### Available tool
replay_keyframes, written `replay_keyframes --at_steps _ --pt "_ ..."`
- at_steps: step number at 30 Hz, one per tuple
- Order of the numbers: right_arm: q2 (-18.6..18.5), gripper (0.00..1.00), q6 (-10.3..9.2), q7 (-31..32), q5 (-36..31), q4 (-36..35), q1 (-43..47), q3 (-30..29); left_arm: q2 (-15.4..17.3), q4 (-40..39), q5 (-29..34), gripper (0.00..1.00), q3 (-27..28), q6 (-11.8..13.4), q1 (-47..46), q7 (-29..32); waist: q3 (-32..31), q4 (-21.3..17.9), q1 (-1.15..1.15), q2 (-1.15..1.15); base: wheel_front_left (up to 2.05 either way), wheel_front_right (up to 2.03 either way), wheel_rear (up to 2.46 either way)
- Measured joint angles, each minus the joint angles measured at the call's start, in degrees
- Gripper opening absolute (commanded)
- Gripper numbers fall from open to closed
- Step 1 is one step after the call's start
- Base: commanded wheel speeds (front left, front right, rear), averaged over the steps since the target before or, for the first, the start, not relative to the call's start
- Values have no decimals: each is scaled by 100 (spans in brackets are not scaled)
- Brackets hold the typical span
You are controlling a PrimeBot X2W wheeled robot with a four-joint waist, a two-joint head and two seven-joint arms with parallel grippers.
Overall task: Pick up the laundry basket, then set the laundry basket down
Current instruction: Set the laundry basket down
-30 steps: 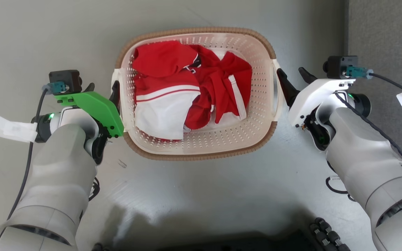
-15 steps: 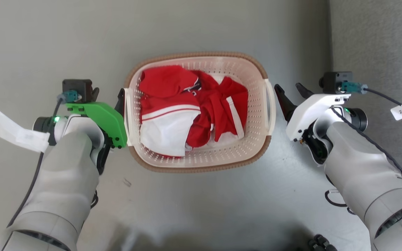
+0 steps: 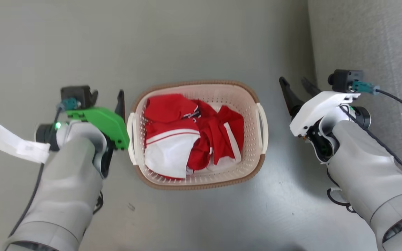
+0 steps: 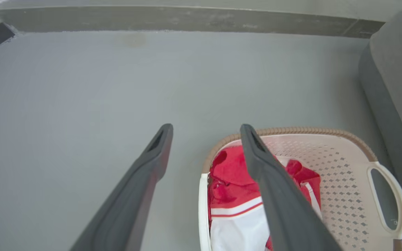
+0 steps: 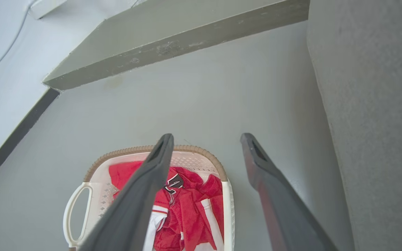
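Observation:
The laundry basket (image 3: 194,83) stands on the grey floor, cream-white and perforated, with a brown rim and red and white clothes (image 3: 187,136) inside. My left gripper (image 3: 107,96) is open just left of the basket's left handle (image 3: 131,139), above it and not touching. My right gripper (image 3: 293,82) is open, a short way right of the right handle (image 3: 263,125). In the left wrist view the open left gripper (image 4: 206,127) hangs beside the basket (image 4: 312,131). In the right wrist view the open right gripper (image 5: 205,136) looks down past the basket (image 5: 124,151).
A grey upholstered block (image 3: 368,42) runs along the right side close to my right arm. A low grey ledge (image 5: 173,48) crosses the far end of the floor. Paper tags (image 3: 12,144) hang from the arm cables.
Both grippers have come away from the basket's handles and risen. The head view has shifted: the basket now looks smaller and lower in it.

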Motion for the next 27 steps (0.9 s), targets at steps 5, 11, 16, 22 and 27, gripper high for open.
replay_keyframes --at_steps 5,11,16,22,27 --pt "-92 100 -88 -11 -115 -319 127 -189 145 -509 27 100 233 152 31 -11 -256 -11 0 0 0 0 0" --pt "-212 100 -277 -18 -383 -789 397 -467 314 -1155 125 100 559 372 428 -15 -630 -35 0 0 0 0 0" --pt "-257 100 -407 -18 -641 -1190 660 -666 386 -1633 396 100 704 505 784 -15 -941 -76 0 0 0 0 0" --pt "-285 100 -589 -18 -951 -1646 1021 -837 465 -2183 668 100 870 649 1201 -15 -1300 -131 0 0 0 0 0" --pt "-311 100 -706 -22 -1251 -2107 1258 -977 475 -2608 829 100 961 705 1577 -16 -1577 -175 0 0 0 0 0"
